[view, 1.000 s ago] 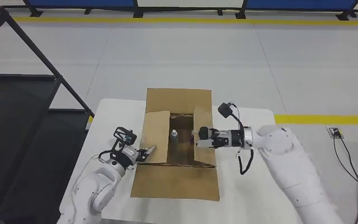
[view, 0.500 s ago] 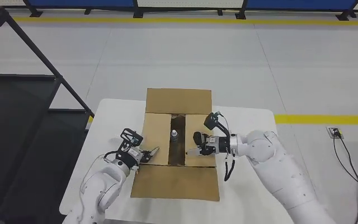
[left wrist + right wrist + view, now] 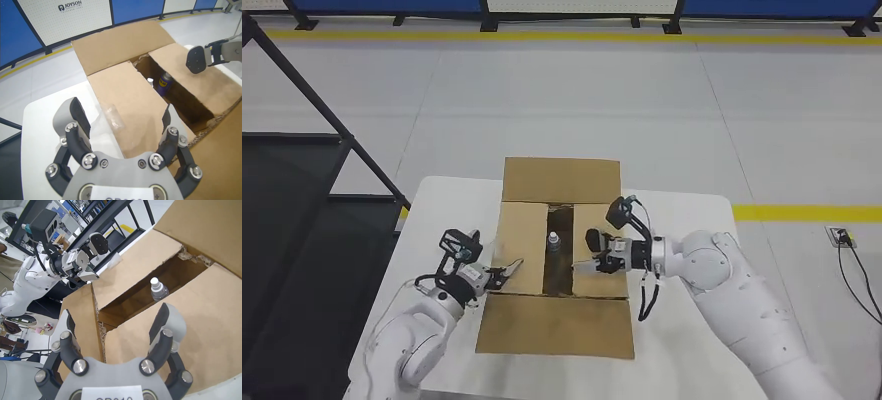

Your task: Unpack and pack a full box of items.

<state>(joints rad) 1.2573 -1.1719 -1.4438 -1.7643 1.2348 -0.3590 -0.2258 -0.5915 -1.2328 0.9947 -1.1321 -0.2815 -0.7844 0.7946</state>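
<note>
A brown cardboard box (image 3: 562,178) stands mid-table, far and near flaps spread out. Its left flap (image 3: 128,98) and right flap (image 3: 602,285) are folded down, leaving a narrow gap between them. In the gap stand a white-capped bottle (image 3: 158,290) (image 3: 554,241) and a blue spray can (image 3: 165,83). My left gripper (image 3: 505,272) (image 3: 123,117) is open at the left flap's outer edge, holding nothing. My right gripper (image 3: 585,254) (image 3: 116,319) is open just above the right flap, near the gap. A scrap of clear plastic (image 3: 113,115) lies on the left flap.
The white table (image 3: 682,330) has bare room to the right of the box and a strip to its left. A black metal frame (image 3: 312,100) stands off the table's left side. The near flap (image 3: 554,325) covers the table's front.
The right flap stood upright a second ago and now lies folded down over the box. My right gripper came inward over it. My left gripper shifted slightly.
</note>
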